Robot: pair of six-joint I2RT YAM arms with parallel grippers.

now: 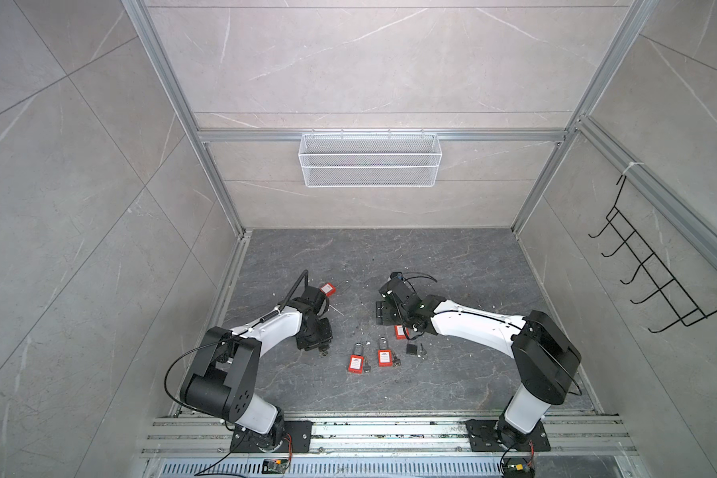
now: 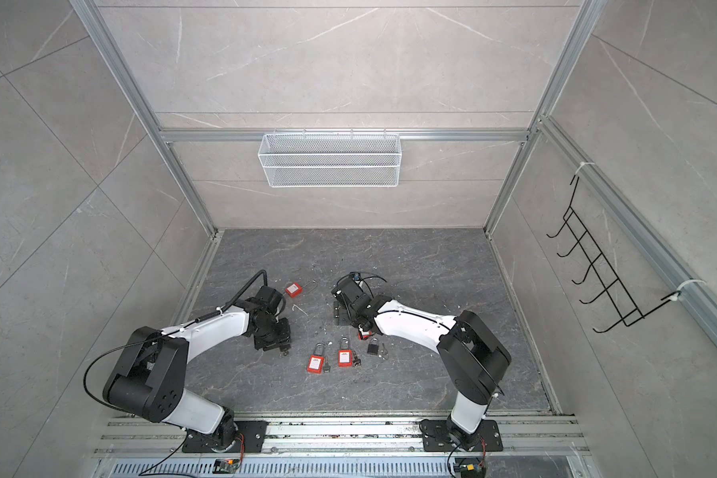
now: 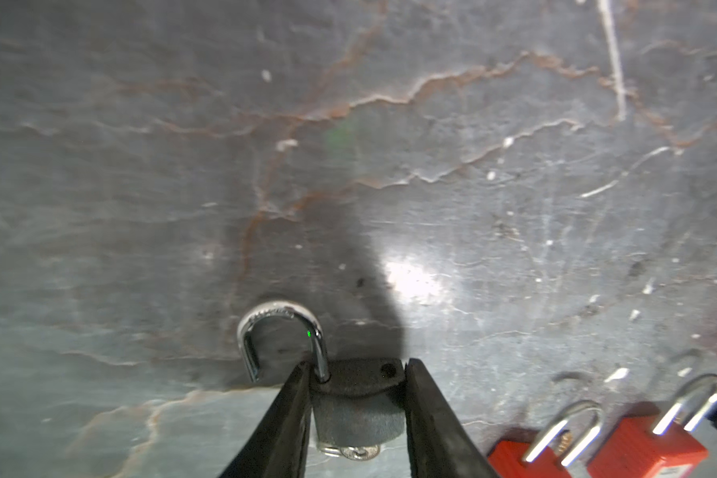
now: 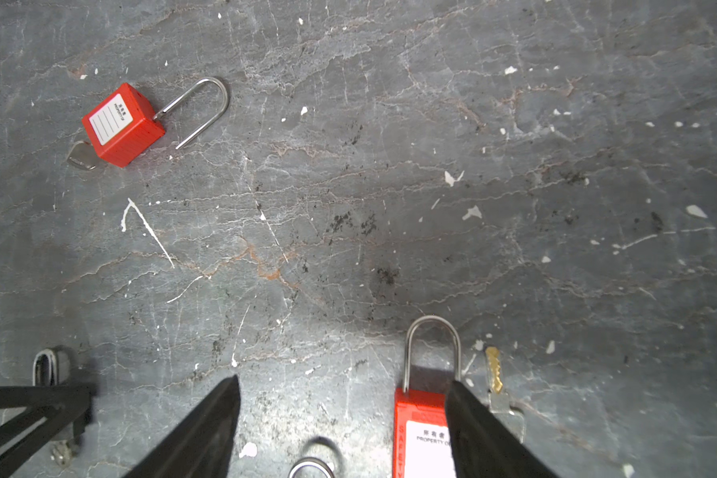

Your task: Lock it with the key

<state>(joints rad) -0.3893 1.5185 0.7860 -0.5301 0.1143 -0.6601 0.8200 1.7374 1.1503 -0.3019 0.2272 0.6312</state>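
Grips the black padlock (image 3: 359, 409) body with the left tool (image 3: 357, 364), down on the worktop (image 3: 472, 165). Shows its long axis in line with the fingers (image 3: 282, 414): open shackle (image 3: 282, 318) ahead, key (image 3: 354, 452) at the wrist end. Leaves right tool (image 4: 343, 381) spread wide, empty.

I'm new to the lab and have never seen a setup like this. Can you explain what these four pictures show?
Two robot arms stand on a grey table, each ending in a two-fingered gripper. Two pictures look down from overhead; two come from wrist cameras. On the table lie red safety padlocks and a small black padlock. The left gripper grips a dark grey padlock, shackle open, key in it. The right gripper is open near a red padlock, holding nothing.
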